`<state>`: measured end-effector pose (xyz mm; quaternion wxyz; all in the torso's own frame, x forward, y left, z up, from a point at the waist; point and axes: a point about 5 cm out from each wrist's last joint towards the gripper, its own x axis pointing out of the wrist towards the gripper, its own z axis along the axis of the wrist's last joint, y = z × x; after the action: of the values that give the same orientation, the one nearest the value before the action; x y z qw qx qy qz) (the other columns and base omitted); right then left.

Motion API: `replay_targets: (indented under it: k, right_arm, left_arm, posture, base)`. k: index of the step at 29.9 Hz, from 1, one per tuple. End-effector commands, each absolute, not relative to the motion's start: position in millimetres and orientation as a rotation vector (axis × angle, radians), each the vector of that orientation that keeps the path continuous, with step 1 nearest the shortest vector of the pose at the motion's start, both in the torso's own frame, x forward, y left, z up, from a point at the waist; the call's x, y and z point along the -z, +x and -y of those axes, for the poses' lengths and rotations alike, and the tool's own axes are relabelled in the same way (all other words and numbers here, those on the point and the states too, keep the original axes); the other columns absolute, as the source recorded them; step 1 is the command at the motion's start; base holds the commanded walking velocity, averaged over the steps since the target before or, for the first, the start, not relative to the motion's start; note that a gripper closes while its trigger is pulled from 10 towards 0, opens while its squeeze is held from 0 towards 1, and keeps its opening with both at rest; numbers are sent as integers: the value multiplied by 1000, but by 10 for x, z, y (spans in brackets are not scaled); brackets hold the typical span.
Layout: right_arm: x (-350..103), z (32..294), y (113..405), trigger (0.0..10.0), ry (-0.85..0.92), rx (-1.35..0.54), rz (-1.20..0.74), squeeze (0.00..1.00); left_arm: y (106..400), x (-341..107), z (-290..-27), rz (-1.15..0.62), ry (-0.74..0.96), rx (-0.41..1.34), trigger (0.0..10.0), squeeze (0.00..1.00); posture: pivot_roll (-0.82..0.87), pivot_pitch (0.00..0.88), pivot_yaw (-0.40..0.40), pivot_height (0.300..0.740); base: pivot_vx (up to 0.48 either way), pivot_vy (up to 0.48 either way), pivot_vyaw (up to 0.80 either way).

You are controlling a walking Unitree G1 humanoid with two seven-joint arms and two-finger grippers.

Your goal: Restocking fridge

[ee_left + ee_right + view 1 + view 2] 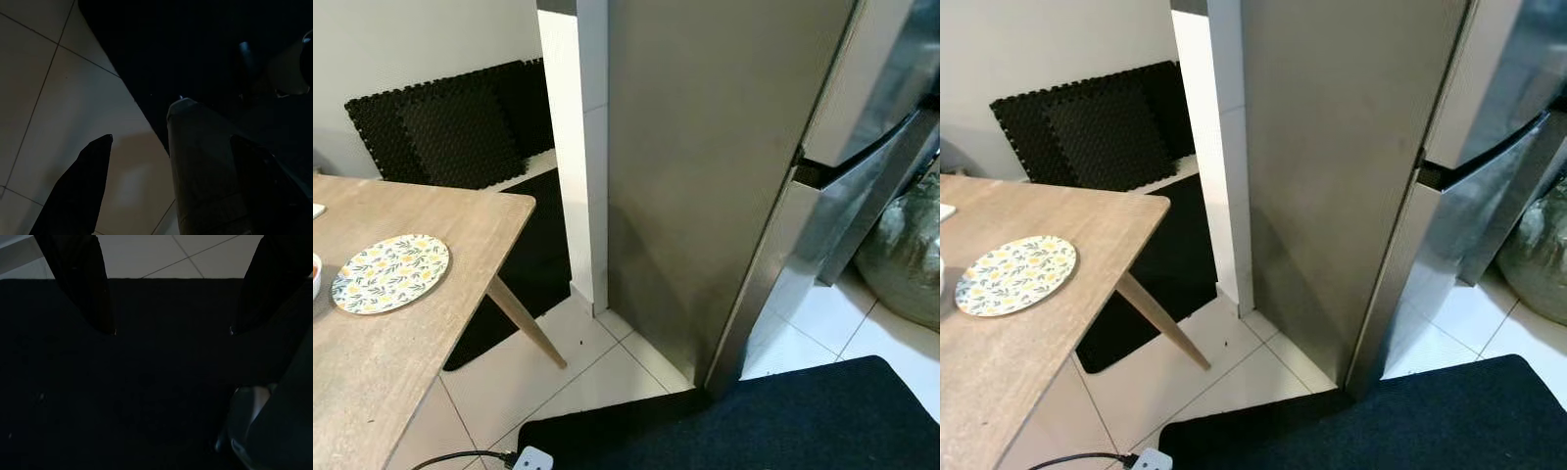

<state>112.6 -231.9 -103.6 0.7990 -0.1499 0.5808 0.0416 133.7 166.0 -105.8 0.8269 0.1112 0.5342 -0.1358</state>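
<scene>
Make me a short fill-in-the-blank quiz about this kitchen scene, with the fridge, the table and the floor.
1. The round plate with the lemon pattern lies on the wooden ____.
2. The doors of the steel fridge are ____.
3. The dark mat lies on the floor in front of the ____.
4. The right gripper hangs over the mat with its fingers ____.

Missing words: table; shut; fridge; open
</scene>
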Motion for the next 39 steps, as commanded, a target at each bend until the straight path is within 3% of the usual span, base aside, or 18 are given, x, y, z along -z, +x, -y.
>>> replay_targets:
  k: [1,26,39]
  right_arm:
    - [1044,2302,1112,10000,-319,-95,-1251,0]
    - [1044,2300,1112,10000,-323,-101,-1252,0]
    - [1042,2304,1119,10000,-325,-101,-1250,0]
  left_arm:
    - [1153,1118,-1686,-1208,223,279,10000,0]
    - [1127,1127,-1683,-1229,240,302,10000,0]
    - [1113,1130,-1675,-1232,242,314,10000,0]
  posture:
    - [-32,64,4,740]
    - [-33,62,5,740]
    - [-33,62,3,740]
  base:
    - [0,0,0]
    - [0,0,0]
    - [270,0,0]
